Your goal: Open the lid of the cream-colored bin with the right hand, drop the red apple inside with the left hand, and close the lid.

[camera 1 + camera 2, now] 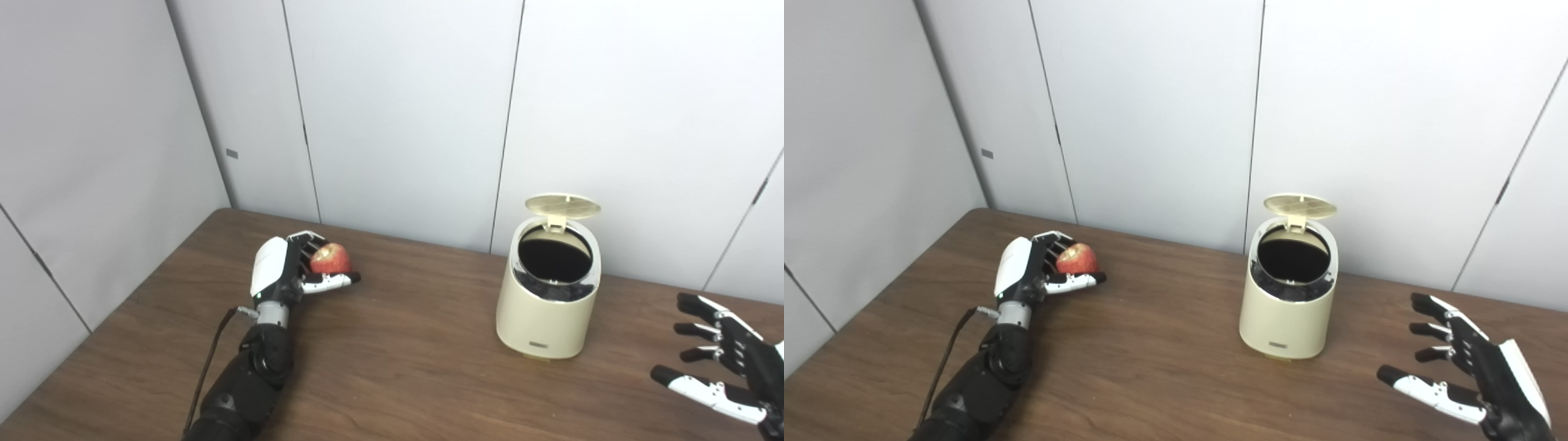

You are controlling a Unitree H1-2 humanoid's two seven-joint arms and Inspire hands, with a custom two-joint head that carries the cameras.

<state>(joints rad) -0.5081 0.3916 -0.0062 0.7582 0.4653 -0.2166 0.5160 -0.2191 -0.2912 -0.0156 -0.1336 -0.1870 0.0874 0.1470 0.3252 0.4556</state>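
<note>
Lid (563, 206) already up on the cream-colored bin (547, 309). My left hand (288, 264) grips the red apple (331, 258), well left of the bin. My right hand (1470, 373) is empty, fingers spread. Next, I judge: carry the apple over the opening and release.

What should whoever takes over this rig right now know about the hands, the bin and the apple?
Left hand: shut on the red apple, at the table's left side, well away from the bin.
Right hand: open, holding nothing, fingers spread, to the right of the bin and not touching it.
Cream-colored bin: upright on the table, its lid flipped up at the back, dark opening exposed.
Done: lid open, apple in hand.
Left: carry the apple over the opening, drop it in, close the lid.
</note>
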